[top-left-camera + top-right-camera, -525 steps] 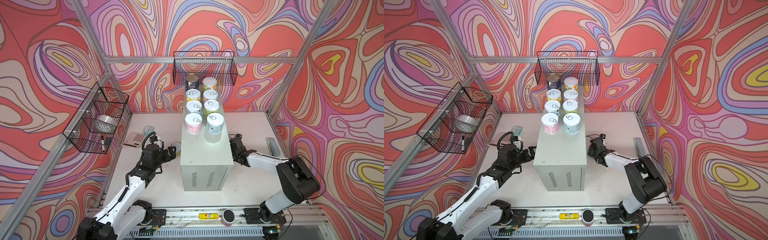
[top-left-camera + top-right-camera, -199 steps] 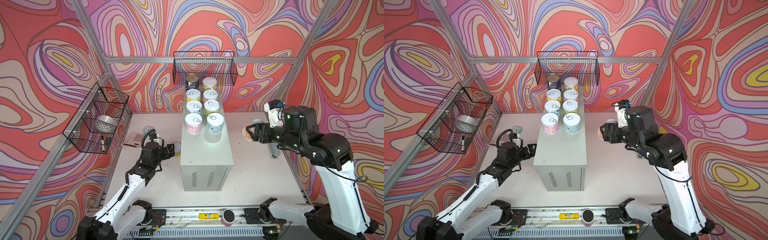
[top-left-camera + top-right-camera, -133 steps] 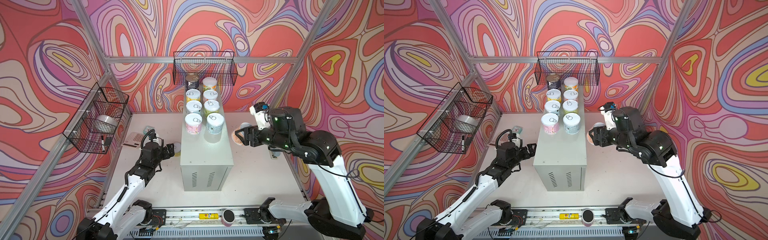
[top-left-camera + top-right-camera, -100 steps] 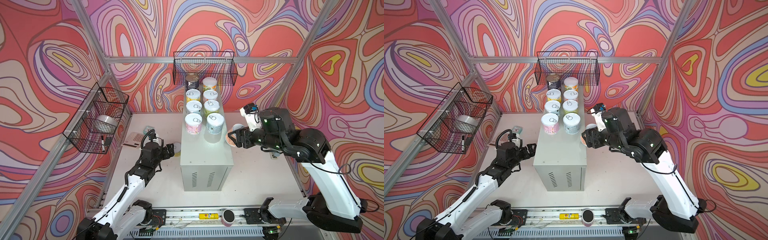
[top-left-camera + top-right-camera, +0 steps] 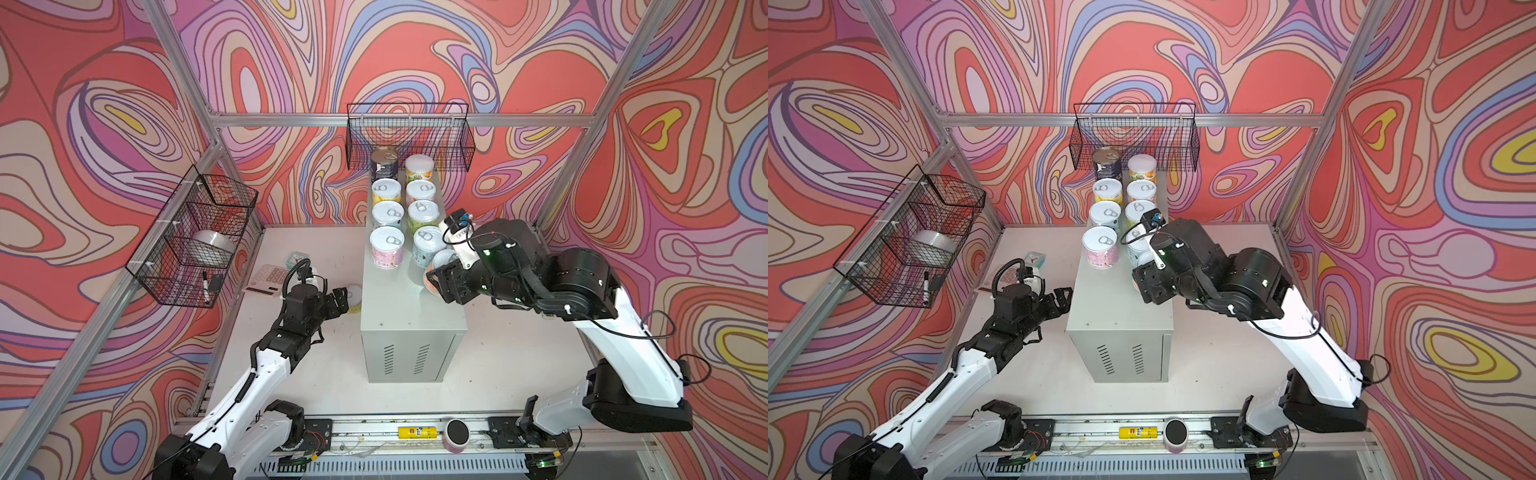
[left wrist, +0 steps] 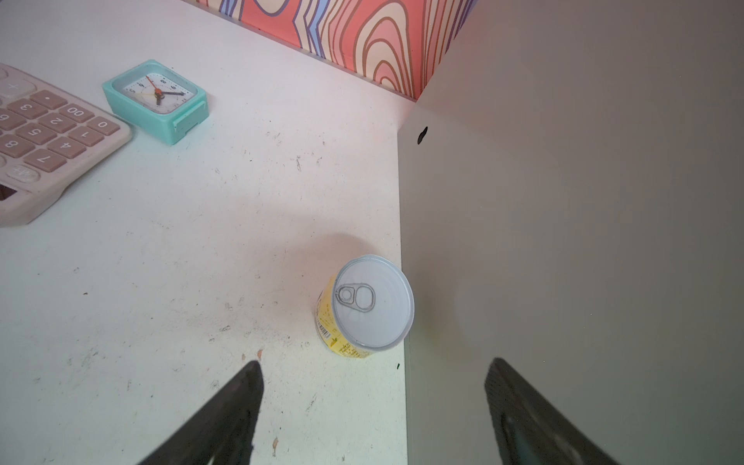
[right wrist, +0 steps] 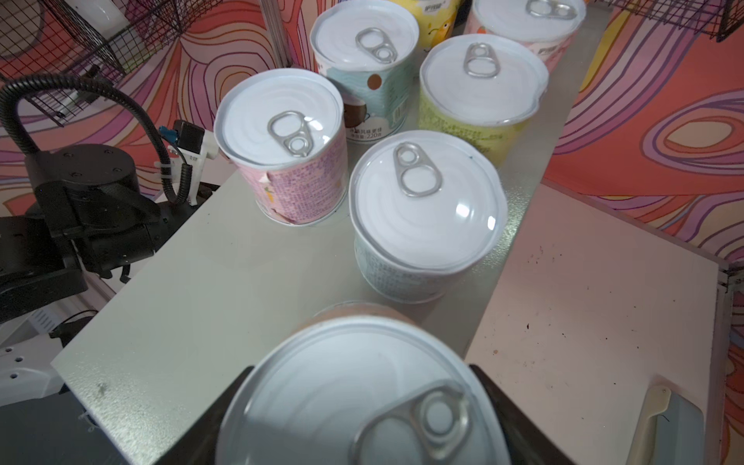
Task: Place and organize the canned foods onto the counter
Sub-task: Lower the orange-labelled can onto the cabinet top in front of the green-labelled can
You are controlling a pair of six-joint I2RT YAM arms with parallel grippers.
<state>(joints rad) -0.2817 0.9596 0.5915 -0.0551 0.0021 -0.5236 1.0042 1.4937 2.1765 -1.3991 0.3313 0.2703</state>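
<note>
The right gripper is clamped around a peach-labelled can, held over the worktop edge just short of the pale-blue can ahead. It should lower the can straight, leaving a gap, then release. The left gripper hangs spread and empty, the yellow can just ahead of it

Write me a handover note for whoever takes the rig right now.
Right gripper: shut on a can, held over the right edge of the counter, in front of the rows.
Left gripper: open, empty, just short of a yellow can standing on the table beside the counter.
Done: eight cans on the counter in two rows of four.
Left: set down the held can, then lift the yellow one up.
</note>
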